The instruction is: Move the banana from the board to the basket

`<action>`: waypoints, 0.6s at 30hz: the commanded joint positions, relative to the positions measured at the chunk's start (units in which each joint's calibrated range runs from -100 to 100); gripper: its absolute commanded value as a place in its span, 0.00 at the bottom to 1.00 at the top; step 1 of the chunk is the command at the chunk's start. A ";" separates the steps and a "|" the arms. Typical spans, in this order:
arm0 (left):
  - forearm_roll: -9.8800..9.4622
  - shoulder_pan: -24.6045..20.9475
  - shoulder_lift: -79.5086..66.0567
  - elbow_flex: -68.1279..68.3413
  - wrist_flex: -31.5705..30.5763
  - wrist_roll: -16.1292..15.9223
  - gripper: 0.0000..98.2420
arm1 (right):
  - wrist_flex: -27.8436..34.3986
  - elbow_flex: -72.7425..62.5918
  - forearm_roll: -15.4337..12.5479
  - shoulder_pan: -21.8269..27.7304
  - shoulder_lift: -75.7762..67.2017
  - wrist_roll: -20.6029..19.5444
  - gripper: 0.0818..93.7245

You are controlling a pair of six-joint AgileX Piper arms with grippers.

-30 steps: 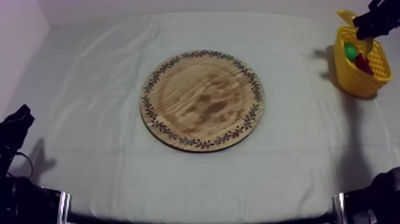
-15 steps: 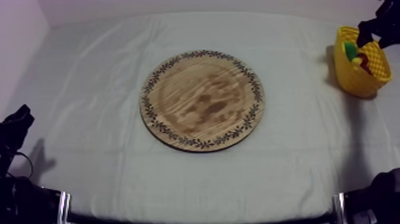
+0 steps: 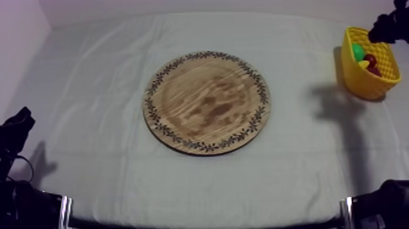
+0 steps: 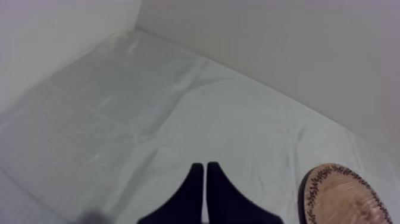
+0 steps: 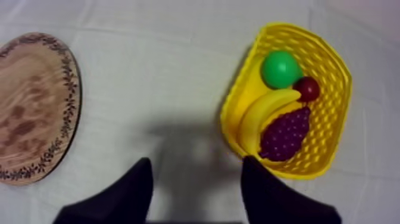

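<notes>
Left gripper (image 4: 204,169) low at the table's left edge, over bare grey-white cloth (image 3: 97,79), fingers pressed together into a narrow wedge w/ nothing btwn them. At ctr, round wooden board (image 3: 207,102) w/ leaf-patterned rim lies flat. Well apart from it, at far right, yellow basket (image 5: 331,128) holds the banana (image 5: 265,113), which curves along the basket's board-side wall. Packed round it: green fruit (image 5: 280,68) at one end, bunch of grapes (image 5: 287,133) touching its inner side, small red fruit (image 5: 307,88) just beside the green one and above the grapes. Right gripper (image 5: 196,164) hangs above the basket's near edge, fingers spread wide, holding nothing; its shadow falls on the cloth btwn board and basket.
</notes>
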 commanded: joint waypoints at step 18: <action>-0.02 -0.01 0.04 0.00 0.00 -0.03 0.00 | -26.25 47.77 -2.57 -5.26 -47.69 -1.39 0.00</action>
